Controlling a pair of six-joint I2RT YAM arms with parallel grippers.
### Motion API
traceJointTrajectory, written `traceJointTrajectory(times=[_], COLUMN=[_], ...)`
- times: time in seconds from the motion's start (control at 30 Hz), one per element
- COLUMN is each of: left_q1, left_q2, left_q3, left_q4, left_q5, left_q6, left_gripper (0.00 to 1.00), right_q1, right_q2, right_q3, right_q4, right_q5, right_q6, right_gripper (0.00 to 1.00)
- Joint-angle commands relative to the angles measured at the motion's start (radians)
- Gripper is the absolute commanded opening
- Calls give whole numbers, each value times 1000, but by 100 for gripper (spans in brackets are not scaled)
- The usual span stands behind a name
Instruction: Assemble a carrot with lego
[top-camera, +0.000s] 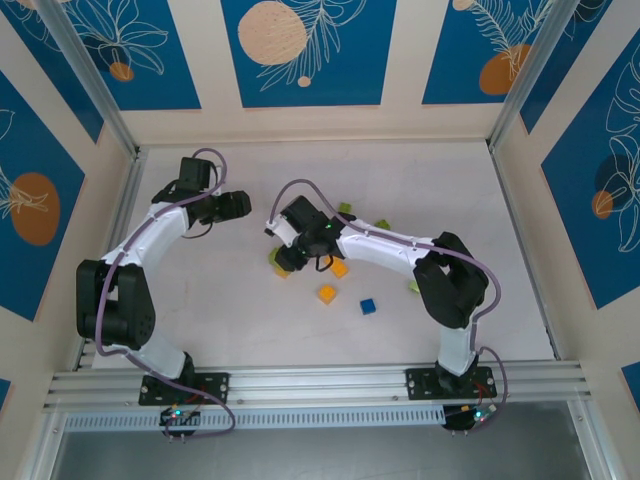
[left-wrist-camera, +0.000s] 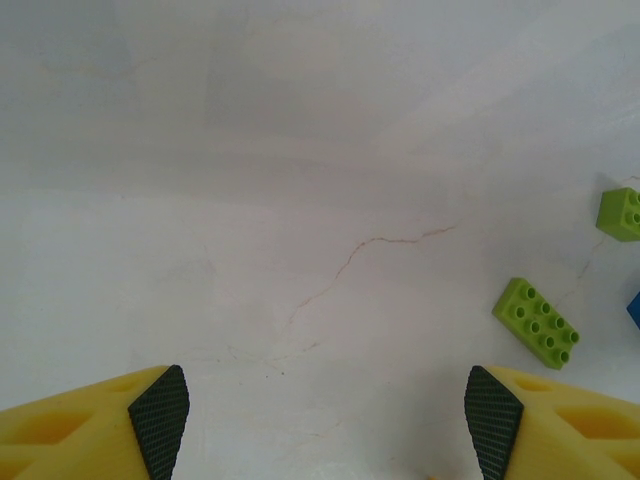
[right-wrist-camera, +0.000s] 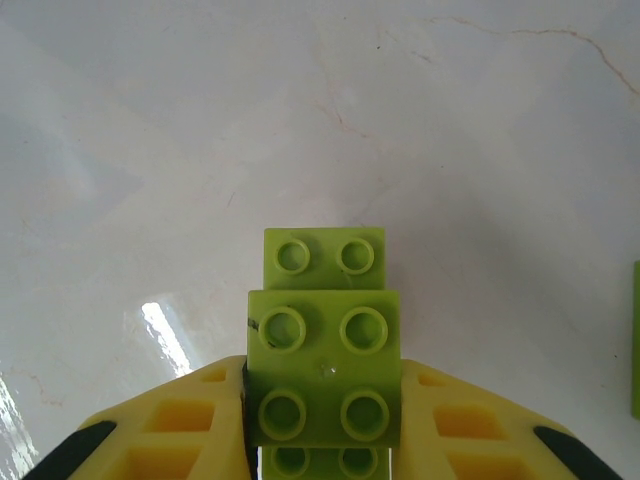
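My right gripper (right-wrist-camera: 325, 405) is shut on a lime green square lego brick (right-wrist-camera: 324, 375), its yellow fingers pressing both sides. That brick sits on top of a longer lime green brick (right-wrist-camera: 323, 254), which sticks out in front of and behind it. In the top view this green stack (top-camera: 277, 262) lies at the table's middle under the right gripper (top-camera: 284, 256). My left gripper (left-wrist-camera: 325, 415) is open over bare table, with nothing between its fingers. It hovers at the left rear (top-camera: 238, 205).
Two orange bricks (top-camera: 340, 268) (top-camera: 326, 293) and a blue brick (top-camera: 368, 306) lie right of the stack. Loose green bricks lie behind (top-camera: 345, 210) (top-camera: 382, 224) and by the right arm (top-camera: 413, 286). The left wrist view has a long green brick (left-wrist-camera: 537, 322) and another green brick (left-wrist-camera: 622, 213).
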Motion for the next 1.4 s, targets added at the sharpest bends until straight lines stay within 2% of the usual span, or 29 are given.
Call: traceJointTrajectory(times=[0.0, 0.47, 0.67, 0.83, 0.93, 1.07, 1.2, 1.37], left_q1=[16, 18, 19, 19, 21, 22, 23, 24], left_q2=[-26, -27, -30, -27, -27, -29, -30, -29], left_q3=[0, 1, -2, -4, -4, -4, -6, -2], left_q4=[4, -1, -1, 3, 3, 5, 3, 5], left_q5=[23, 23, 19, 26, 28, 32, 30, 33], left_q6=[-5, -4, -4, -7, -7, -9, -7, -7], left_gripper=[76, 76, 76, 76, 76, 76, 76, 76], right_q1=[9, 13, -3, -86, -170, -251, -271, -271], right_q2=[32, -49, -151, -184, -137, 17, 141, 215], right_q3=[-1, 4, 31, 66, 116, 225, 286, 321], right_q4=[-76, -84, -120, -164, -208, -290, -297, -284], right_q5=[-34, -33, -22, -25, -71, -77, -68, -87], right_q6=[-11, -17, -28, -55, -64, -119, -162, -175], right_gripper=[36, 67, 71, 72, 72, 72, 72, 72])
